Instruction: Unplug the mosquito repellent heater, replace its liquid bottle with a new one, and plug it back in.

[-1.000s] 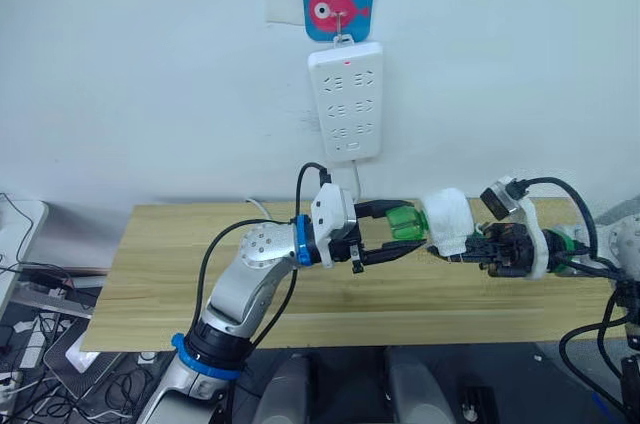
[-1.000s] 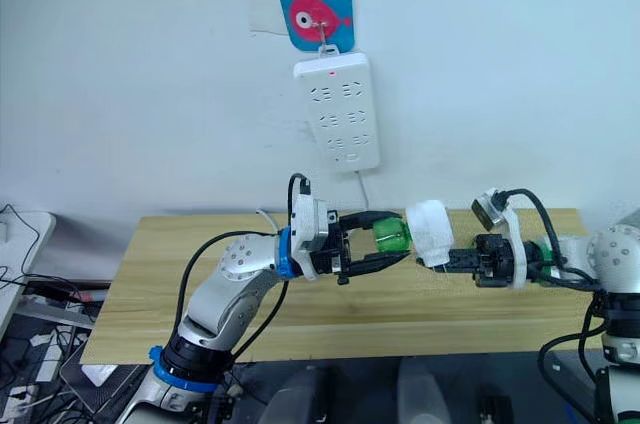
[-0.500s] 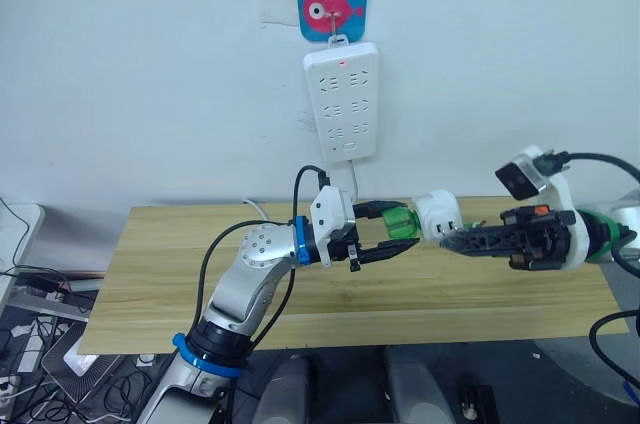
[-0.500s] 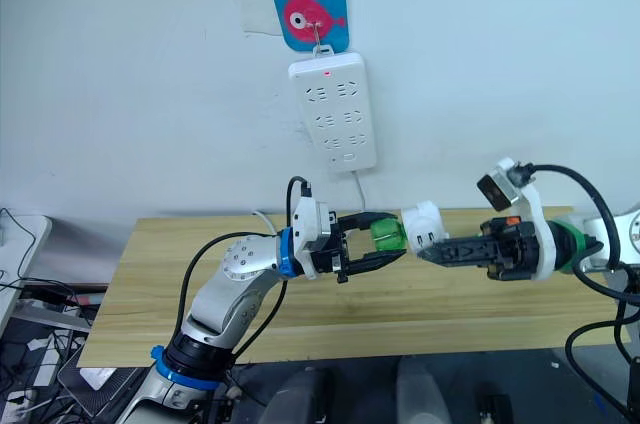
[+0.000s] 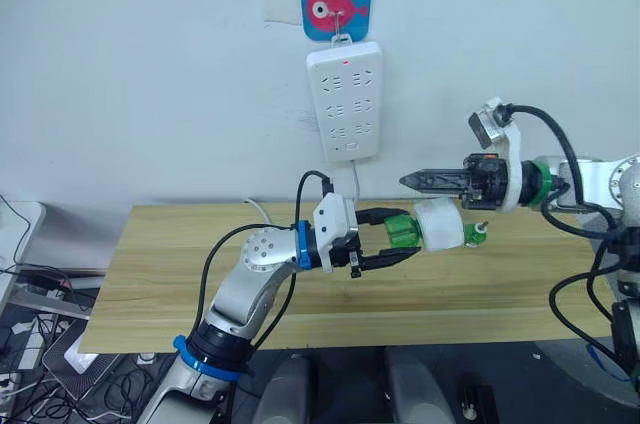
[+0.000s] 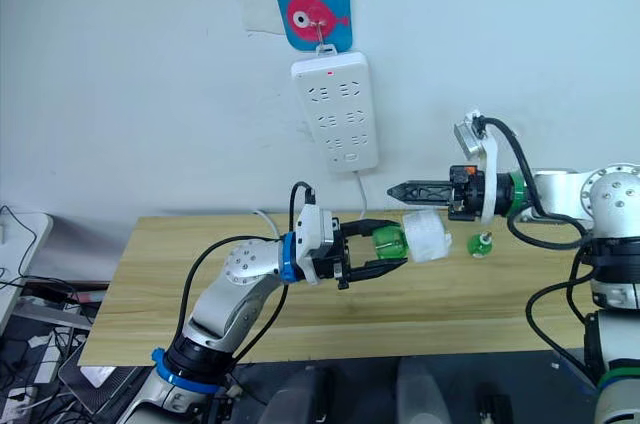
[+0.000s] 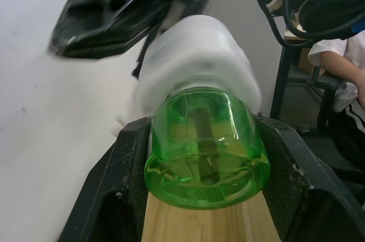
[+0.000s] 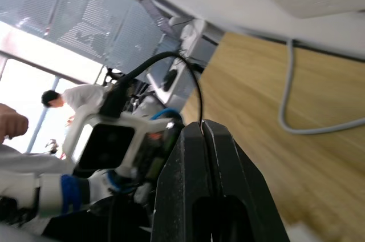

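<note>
My left gripper (image 5: 398, 233) is shut on the green liquid bottle (image 7: 205, 150), held above the wooden table (image 5: 170, 274). A dark wick rod shows inside the bottle. The white mosquito repellent heater (image 5: 440, 223) sits on the bottle's neck, pointing towards my right arm. My right gripper (image 5: 405, 181) is shut on nothing and hovers just above the heater, apart from it, with its fingers (image 8: 203, 156) pressed together. The new one (image 5: 479, 234), a small green bottle with a white cap, stands on the table just right of the heater.
A white power strip (image 5: 344, 101) hangs on the wall under a blue fish hook (image 5: 336, 3), and its cable (image 5: 356, 179) drops behind the table. A seated person (image 7: 342, 76) is off to the side.
My right gripper has moved away from the heater, risen and stayed shut. The heater stays on the bottle in my left gripper. The capped bottle now shows on the table.
</note>
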Robot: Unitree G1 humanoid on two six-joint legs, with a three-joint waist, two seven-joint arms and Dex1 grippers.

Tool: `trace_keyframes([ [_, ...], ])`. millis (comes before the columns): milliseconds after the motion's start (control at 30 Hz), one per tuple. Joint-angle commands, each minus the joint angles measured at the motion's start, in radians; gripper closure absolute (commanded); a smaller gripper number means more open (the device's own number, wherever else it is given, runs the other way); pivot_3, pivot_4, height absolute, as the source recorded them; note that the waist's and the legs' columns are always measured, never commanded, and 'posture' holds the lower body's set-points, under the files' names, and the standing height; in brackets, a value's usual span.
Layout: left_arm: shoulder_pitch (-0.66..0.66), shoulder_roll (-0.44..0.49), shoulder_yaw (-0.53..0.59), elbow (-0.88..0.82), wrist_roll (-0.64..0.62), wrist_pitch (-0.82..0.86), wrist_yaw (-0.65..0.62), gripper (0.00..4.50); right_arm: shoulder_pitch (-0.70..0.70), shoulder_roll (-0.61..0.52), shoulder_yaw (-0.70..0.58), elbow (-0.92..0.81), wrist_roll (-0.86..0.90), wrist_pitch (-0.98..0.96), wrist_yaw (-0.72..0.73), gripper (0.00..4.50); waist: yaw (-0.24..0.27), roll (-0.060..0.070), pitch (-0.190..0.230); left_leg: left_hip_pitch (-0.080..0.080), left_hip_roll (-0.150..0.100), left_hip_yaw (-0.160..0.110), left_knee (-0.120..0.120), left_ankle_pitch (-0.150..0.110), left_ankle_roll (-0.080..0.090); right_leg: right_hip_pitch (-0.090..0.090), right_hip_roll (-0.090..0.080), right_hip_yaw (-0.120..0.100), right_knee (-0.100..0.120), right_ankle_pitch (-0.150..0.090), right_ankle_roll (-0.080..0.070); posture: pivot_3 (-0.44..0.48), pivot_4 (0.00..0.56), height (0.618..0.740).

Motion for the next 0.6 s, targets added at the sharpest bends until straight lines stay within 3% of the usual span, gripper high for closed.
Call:
trace_keyframes([
  [33,0.0,-0.006,0.004,-0.064,-0.033,0.007,-0.005,2.23,-0.013,0.0,-0.001,0.013,-0.111,-0.021,0.082,4.47,0.0,0.0,0.0,0.0,0.0,0.0,0.0,0.0,0.0,0.0,0.0,0.0,0.0,0.0,0.0,-0.115,0.239,0.74],
  [267,-0.007,-0.026,0.026,-0.08,-0.058,0.045,0.033,2.23,0.106,-0.029,0.027,0.018,-0.304,-0.035,0.246,4.47,0.002,0.0,0.0,0.0,0.0,0.0,0.0,0.0,0.0,0.0,0.0,0.0,0.0,0.0,0.0,-0.103,0.243,0.74],
  [600,-0.026,-0.019,0.039,-0.029,-0.027,0.036,0.053,2.23,0.251,-0.053,-0.1,-0.192,-0.153,0.209,0.326,4.47,0.001,0.0,0.0,0.001,0.0,0.0,0.0,0.0,0.0,0.001,0.0,0.0,0.001,0.0,0.0,-0.115,0.245,0.74],
])
